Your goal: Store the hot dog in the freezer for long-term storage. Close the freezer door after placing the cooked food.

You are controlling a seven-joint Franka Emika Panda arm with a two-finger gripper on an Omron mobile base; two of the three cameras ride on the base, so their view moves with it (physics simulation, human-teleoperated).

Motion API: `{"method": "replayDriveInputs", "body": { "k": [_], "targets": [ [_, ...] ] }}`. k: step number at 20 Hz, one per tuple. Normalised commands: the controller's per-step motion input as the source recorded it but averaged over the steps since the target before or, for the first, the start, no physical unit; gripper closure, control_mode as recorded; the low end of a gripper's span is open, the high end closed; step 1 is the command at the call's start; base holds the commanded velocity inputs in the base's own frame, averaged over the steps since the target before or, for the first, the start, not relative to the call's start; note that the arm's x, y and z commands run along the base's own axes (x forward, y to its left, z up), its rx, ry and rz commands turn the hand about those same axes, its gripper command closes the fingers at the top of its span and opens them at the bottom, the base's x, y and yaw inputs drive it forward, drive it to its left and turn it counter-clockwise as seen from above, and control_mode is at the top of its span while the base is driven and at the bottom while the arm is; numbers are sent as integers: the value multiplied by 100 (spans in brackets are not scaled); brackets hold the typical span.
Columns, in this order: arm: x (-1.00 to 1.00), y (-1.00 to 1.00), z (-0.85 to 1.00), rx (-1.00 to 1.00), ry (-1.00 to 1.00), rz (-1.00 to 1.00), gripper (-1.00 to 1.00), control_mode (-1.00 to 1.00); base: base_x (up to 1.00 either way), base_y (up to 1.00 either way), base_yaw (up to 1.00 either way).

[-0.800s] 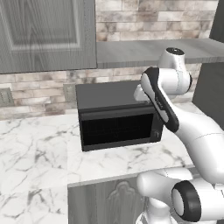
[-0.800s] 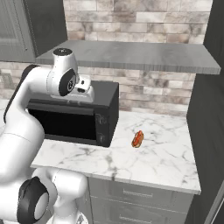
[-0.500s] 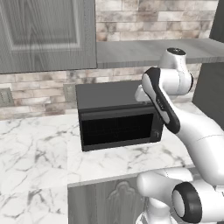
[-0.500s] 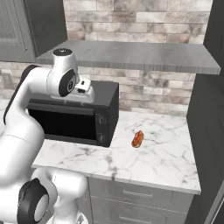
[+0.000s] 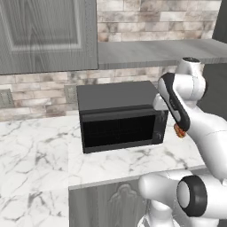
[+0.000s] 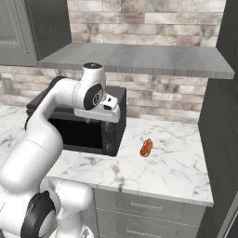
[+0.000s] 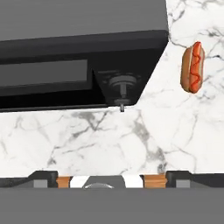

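Note:
The hot dog (image 6: pixel 146 148), a tan bun with a red-orange sausage, lies on the marble counter to the right of the microwave. It peeks out from behind my forearm as the hot dog (image 5: pixel 178 131) and sits at the upper right as the hot dog (image 7: pixel 193 67). My gripper (image 6: pixel 106 119) hangs above the microwave's front right corner, left of the hot dog and well above the counter. The gripper (image 7: pixel 112 179) is open with nothing between its fingers. A tall dark grey freezer (image 6: pixel 218 116) side stands at the right edge; its door is out of view.
A black boxy microwave (image 5: pixel 119 117) stands shut on the marble counter (image 6: pixel 176 162) against the brick wall. A grey shelf (image 6: pixel 139 60) runs above it. A carved grey upper cabinet (image 5: pixel 44 35) hangs at the left. Drawers sit below the counter edge.
The arm's upper part and hand have swung to the right, toward the hot dog. The hot dog and microwave have not moved.

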Motion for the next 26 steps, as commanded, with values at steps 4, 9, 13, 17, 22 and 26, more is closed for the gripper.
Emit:
{"method": "replayDriveInputs", "body": {
  "k": [4, 9, 13, 17, 22, 26],
  "targets": [
    [-1, -88, -30, 0, 12, -15, -100, -100, 0, 0, 0],
    [0, -97, -36, 0, 3, -14, -100, -100, 0, 0, 0],
    [0, -79, -40, 0, 5, -10, -100, -100, 0, 0, 0],
    [15, -73, -40, 0, 11, -3, -100, -100, 0, 0, 0],
    [30, -48, -36, 0, 11, 0, -100, -100, 0, 0, 0],
    [30, -14, -29, 0, 8, 0, -100, -100, 0, 0, 0]
  ]
}}
